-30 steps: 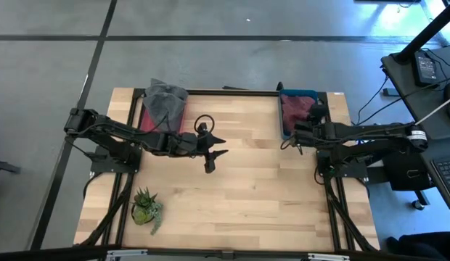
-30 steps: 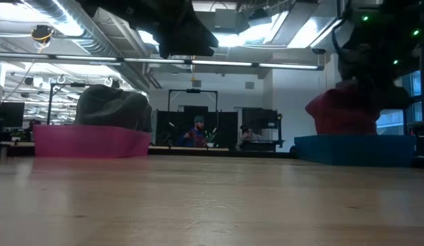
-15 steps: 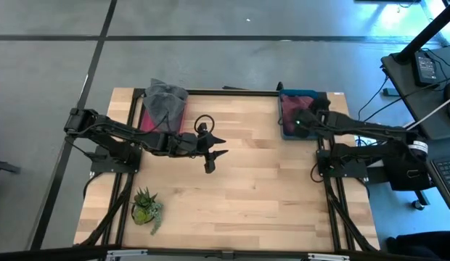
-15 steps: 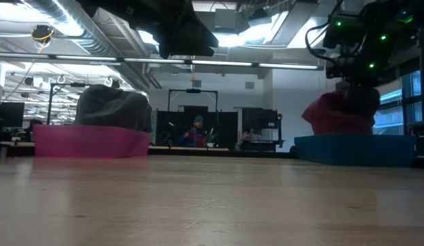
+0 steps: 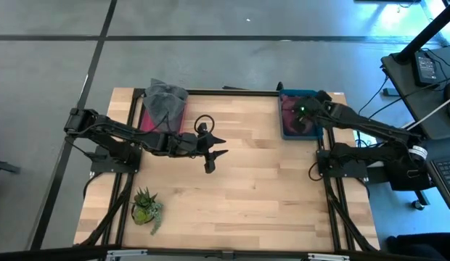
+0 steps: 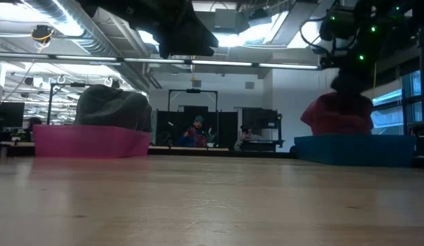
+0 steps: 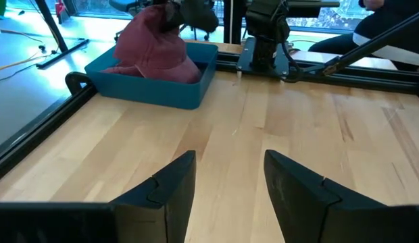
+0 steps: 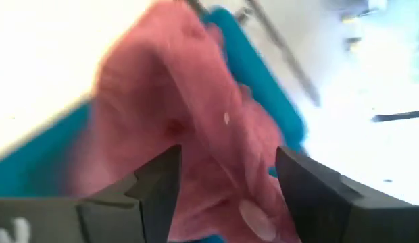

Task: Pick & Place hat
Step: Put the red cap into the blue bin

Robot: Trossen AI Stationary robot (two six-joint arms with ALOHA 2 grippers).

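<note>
A dark red hat (image 5: 296, 116) lies crumpled in the blue bin (image 5: 284, 127) at the table's far right; it also shows in the low view (image 6: 338, 115) and the left wrist view (image 7: 155, 44). My right gripper (image 5: 303, 110) hangs open just over the hat (image 8: 189, 101), its fingers standing apart above the cloth; I cannot tell whether they touch it. My left gripper (image 5: 212, 149) waits open over the middle of the table (image 7: 226, 189), with nothing between its fingers.
A grey hat (image 5: 165, 100) is heaped in the pink bin (image 6: 89, 142) at the far left. A small potted plant (image 5: 145, 206) stands near the front left corner. A black cable loop (image 5: 203, 122) stands out from my left wrist. Bare wood fills the table's middle and front.
My right gripper has gone from the blue bin's near edge toward the table's far edge, over the bin. The hat stays in the bin.
</note>
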